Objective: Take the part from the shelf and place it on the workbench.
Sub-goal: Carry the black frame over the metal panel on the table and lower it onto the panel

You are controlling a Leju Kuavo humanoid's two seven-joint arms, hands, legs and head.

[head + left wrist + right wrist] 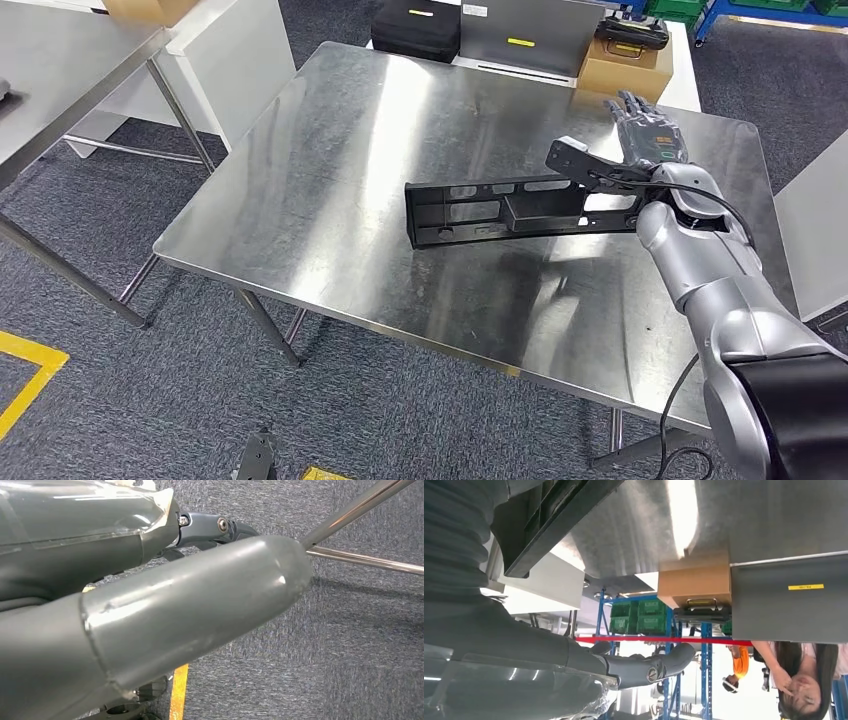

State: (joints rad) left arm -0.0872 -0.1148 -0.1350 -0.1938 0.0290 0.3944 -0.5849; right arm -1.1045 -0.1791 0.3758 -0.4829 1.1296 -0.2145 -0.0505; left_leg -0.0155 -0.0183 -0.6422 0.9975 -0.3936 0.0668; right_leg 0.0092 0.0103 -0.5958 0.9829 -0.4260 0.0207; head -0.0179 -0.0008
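The long black part (515, 210) lies tilted, right end raised, on the steel bench (330, 200), toward its right side — the right hand (640, 140) sits at the part's right end, fingers spread wide and stretched forward above the bench, thumb over the part's end; whether it touches cannot be told. The left hand (150, 615) hangs over grey carpet (350, 645) — its state cannot be told

No text can be read (the yellow labels (520, 42) are too small).
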